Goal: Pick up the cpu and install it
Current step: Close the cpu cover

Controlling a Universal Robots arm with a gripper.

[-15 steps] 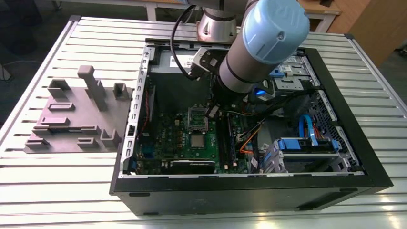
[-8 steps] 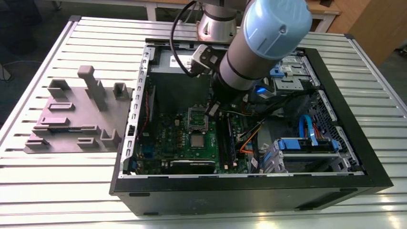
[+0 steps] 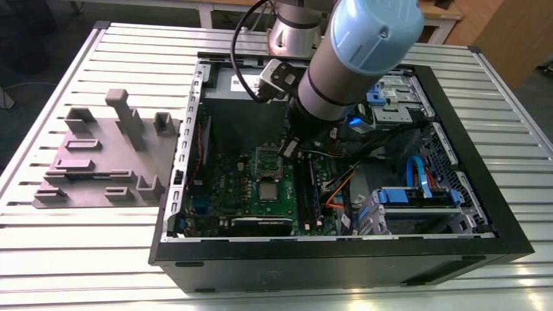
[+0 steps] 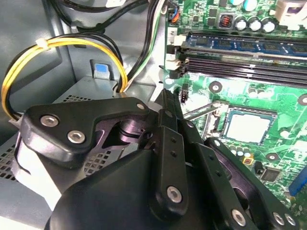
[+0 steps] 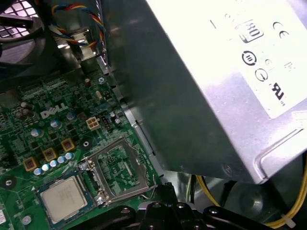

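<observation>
Black gripper (fingers pressed together, nothing held) above the motherboard, cpu seated in its socket nearby.

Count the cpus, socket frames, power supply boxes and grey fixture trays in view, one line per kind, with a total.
cpu: 1
socket frame: 1
power supply box: 1
grey fixture tray: 1
Total: 4
</observation>
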